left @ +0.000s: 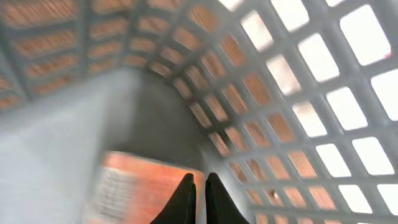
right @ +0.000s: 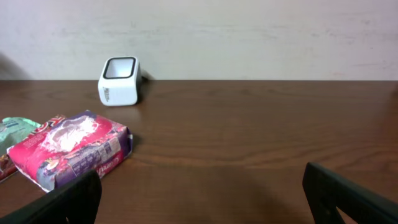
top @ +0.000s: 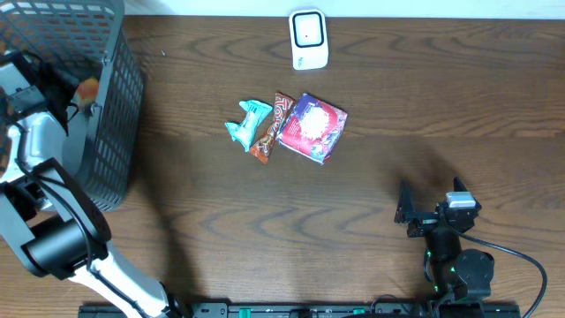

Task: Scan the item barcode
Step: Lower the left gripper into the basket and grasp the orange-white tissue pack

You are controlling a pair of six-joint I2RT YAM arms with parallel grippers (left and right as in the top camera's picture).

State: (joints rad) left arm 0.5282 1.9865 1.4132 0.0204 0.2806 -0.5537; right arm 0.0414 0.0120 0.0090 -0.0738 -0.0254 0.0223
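Fingers (left: pixel 184 200) of the left gripper (left: pixel 199 185) are drawn together until only a thin slit shows between the two dark tips. They point down into the gray mesh basket (top: pixel 119 88) at the table's far left corner. The tips sit at the right edge of an orange packet (left: pixel 143 180) lying on the basket floor. The wrist view is blurred, so I cannot tell whether any of the wrapper is pinched between them or whether they merely touch it. From overhead, the left arm reaches over the basket rim, and a patch of orange shows inside beside it.

The right gripper (right: pixel 202 186) hovers low over the near right part of the wooden table (top: pixel 424 97). Its jaws are spread wide, with nothing between them and nothing touching them.

The white barcode scanner (top: pixel 309 40) stands at the far edge of the table, well apart from both grippers. In front of it, three items lie side by side and touching. They are a teal packet (top: pixel 246 124), a brown bar (top: pixel 269 131) and a red and purple pack (top: pixel 312 128).
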